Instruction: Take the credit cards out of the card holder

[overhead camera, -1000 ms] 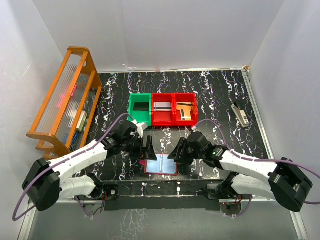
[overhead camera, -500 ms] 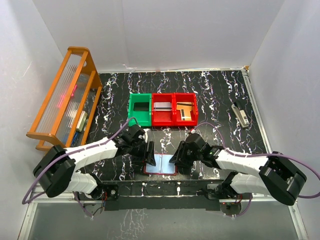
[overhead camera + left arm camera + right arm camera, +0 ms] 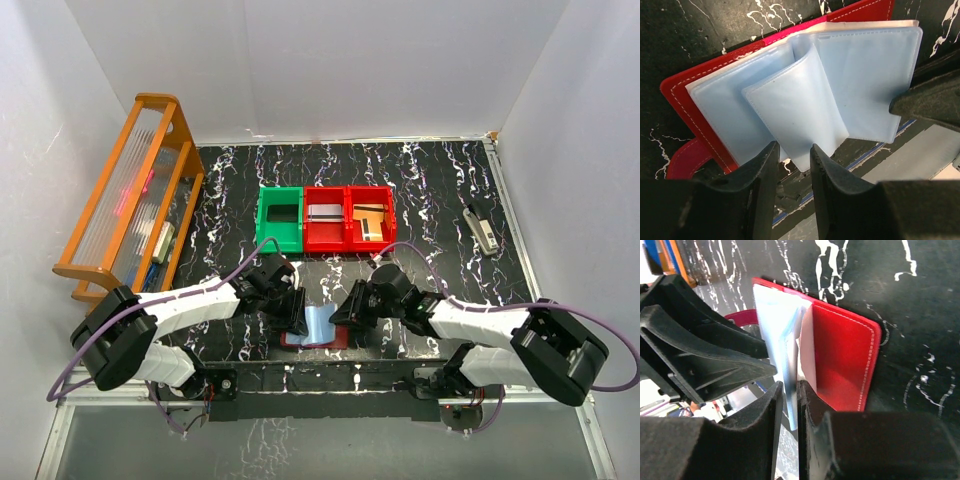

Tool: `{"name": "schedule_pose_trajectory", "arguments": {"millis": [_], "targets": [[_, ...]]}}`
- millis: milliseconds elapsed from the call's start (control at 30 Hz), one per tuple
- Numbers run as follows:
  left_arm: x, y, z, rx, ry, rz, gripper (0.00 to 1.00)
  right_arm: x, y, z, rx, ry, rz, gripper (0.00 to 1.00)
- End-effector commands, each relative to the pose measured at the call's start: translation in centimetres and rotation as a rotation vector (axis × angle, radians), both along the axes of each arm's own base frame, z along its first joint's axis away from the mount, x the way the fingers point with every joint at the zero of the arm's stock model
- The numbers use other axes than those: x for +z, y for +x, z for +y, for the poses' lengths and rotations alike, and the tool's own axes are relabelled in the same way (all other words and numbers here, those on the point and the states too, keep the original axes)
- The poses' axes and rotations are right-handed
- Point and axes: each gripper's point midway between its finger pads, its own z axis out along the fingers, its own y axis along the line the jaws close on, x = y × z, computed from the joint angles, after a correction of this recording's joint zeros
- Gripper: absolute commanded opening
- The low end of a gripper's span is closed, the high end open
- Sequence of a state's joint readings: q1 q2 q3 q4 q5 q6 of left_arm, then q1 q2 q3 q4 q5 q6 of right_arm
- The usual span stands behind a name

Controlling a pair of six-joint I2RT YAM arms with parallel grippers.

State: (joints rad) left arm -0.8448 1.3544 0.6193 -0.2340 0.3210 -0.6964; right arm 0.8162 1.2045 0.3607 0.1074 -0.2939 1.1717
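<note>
Marbled table (image 3: 430, 190), red card holder (image 3: 677, 90), bluish sleeves (image 3: 800, 110)

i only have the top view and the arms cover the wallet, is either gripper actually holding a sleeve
observer: yes, the right gripper is pinched on the edge of the clear sleeves, which stand up off the open red wallet.
operator: and the left one
observer: the left gripper is slightly open. The corner of one loose sleeve sits in the gap, not clamped.
operator: any cards in those sleeves
observer: none show in the left wrist view. The sleeves there look plain pale blue.
</note>
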Motion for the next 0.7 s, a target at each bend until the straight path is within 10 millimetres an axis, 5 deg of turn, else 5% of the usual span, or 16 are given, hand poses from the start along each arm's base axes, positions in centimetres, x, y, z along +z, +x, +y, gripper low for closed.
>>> {"name": "schedule_pose_trajectory", "arguments": {"millis": [0, 300, 467, 667], "targets": [[-0.1, -0.1, -0.2, 0.0, -0.001, -0.002, 0.29, 3.0, 0.9, 2.2, 0.027, 0.132, -0.056, 0.16], [-0.2, -0.2, 0.2, 0.006, 0.014, -0.004, 0.27, 0.6, 1.1, 1.6, 0.028, -0.002, -0.004, 0.18], [-0.2, -0.2, 0.2, 0.012, 0.008, -0.008, 0.25, 4.0, 1.0, 3.4, 0.074, 0.186, -0.076, 0.0], [-0.1, -0.1, 0.1, 0.01, 0.005, -0.008, 0.24, 4.9, 0.6, 4.4, 0.098, 0.277, -0.052, 0.0]]}}
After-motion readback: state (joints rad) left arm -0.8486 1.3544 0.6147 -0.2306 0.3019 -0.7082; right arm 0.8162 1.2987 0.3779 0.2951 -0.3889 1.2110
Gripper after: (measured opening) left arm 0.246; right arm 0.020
